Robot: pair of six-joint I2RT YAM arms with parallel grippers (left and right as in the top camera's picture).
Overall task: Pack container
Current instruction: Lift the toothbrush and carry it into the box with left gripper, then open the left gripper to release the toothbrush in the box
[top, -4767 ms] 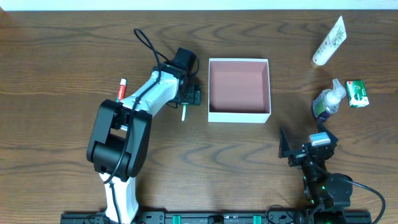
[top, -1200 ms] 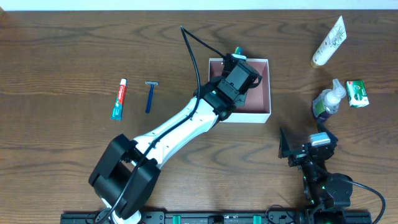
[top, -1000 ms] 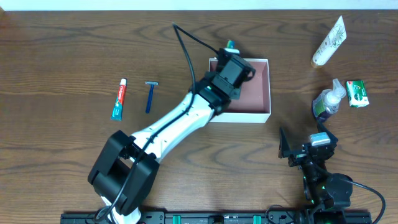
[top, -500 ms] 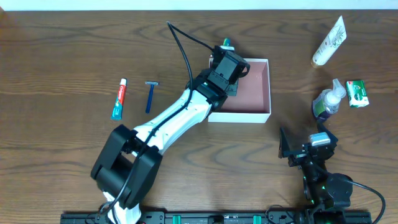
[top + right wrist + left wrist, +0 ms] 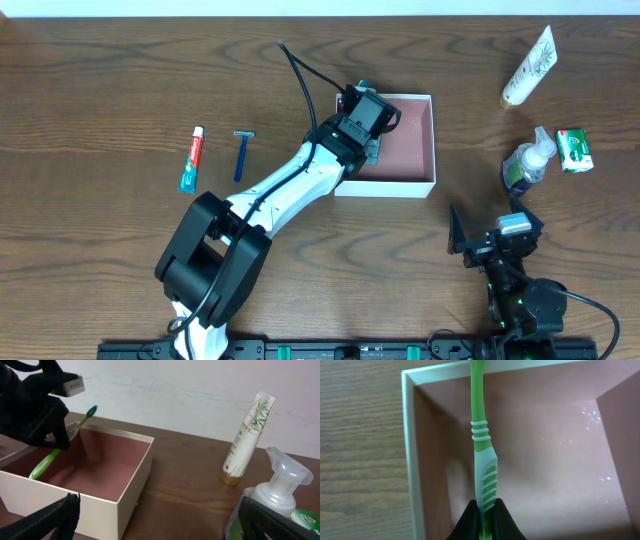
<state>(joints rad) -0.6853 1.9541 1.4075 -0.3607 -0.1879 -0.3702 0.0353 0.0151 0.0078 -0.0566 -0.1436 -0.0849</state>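
1. The left gripper is clenched on the handle end of a green toothbrush, inside the left part of the container.
2. The container sits upper middle in the overhead view on the wooden table. The brush slants, with its head up over the box's top-left rim.
3. The right gripper, lower right, is spread wide and grasps nothing.
4. A toothpaste tube and a razor lie side by side at left. A lotion tube, a pump bottle and a green soap box are at right.

The container is white with a dusty-pink floor. The toothbrush is green with pale grip stripes, the razor blue. The tube is cream with green leaves, and the table is brown wood-grain.
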